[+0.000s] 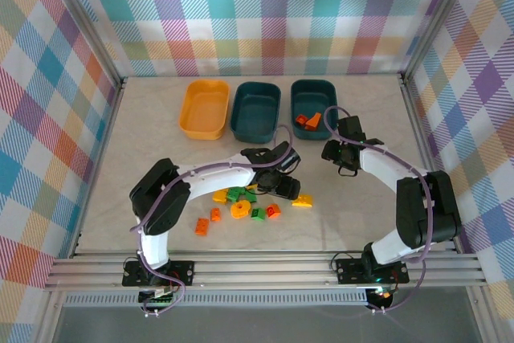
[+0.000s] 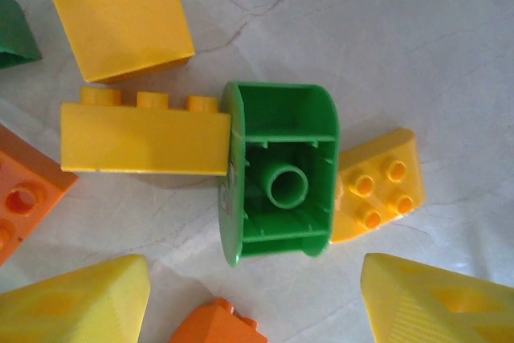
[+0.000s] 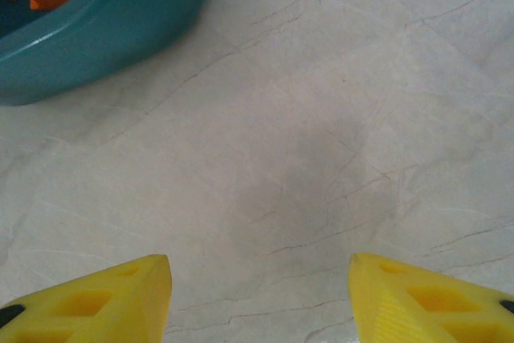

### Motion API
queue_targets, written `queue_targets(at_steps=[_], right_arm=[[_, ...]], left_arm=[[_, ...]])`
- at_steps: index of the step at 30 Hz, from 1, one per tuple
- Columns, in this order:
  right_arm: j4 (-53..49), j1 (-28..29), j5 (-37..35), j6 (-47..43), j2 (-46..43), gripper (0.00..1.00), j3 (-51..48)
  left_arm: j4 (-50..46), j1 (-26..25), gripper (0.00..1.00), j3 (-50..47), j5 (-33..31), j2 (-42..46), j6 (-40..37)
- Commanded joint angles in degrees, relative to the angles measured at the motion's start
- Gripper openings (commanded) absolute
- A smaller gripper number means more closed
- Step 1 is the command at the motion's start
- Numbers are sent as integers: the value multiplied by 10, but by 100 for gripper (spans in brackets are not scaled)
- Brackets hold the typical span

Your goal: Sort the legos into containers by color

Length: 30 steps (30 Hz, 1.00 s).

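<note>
Left gripper (image 2: 255,283) is down in the pile of legos (image 1: 249,208), which sits around the middle of the tabletop (image 1: 161,158), a bit toward the near edge. Its two yellow fingers (image 2: 76,303) are apart, not clamped on anything. A green brick (image 2: 281,174) lies right ahead of the tips, hollow side up, its near end just reaching in between them without touching either. A long yellow brick (image 2: 144,138) butts against the green one's left side and a small yellow four-stud brick (image 2: 377,186) touches its right side. An orange brick (image 2: 24,198) lies off to the left, and another orange piece (image 2: 217,323) pokes in near the fingers.

Right gripper (image 3: 259,279) has its fingers spread too, with just bare tabletop between them. It hangs on the near side of the right teal tub (image 1: 313,88), close to it.

Containers: three tubs in a row along the far edge, roughly centred. The yellow-orange tub (image 1: 205,110) is on the left and the middle teal tub (image 1: 255,110) is next; both show just their bare floors. The right teal tub holds a few orange-red bricks (image 1: 307,120) at its near end, and the right wrist view catches a corner of that tub with orange bits inside.

The tabletop is pale with thin marble-like veins. Pastel plaid cloth walls (image 1: 265,14) close in the back and both sides, with metal frame posts (image 1: 80,30) at the corners and rails along the near edge.
</note>
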State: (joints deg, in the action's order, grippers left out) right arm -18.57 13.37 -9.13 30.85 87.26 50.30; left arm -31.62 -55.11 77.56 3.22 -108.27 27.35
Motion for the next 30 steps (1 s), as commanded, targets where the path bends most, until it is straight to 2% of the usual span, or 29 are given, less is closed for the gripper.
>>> queue_targets(at_steps=[1,11,16,22,30], right_arm=[[18,-8,12,-6,-13,60,-4],[31,-19,16,-10,-29,60,-34],[40,-21,24,-8,-34,60,-49],[47,-21,27,-8,-38,60,-56],[47,-23,27,-11,-43,61,-59]], left_arm=[[-26,-7,70,22,-37,-18,-10],[-20,-15,67,56,-32,-58,-21],[-22,-18,65,61,-41,-48,-20],[-16,-22,69,74,-32,-49,-23],[-42,-22,73,136,-42,-101,-44]])
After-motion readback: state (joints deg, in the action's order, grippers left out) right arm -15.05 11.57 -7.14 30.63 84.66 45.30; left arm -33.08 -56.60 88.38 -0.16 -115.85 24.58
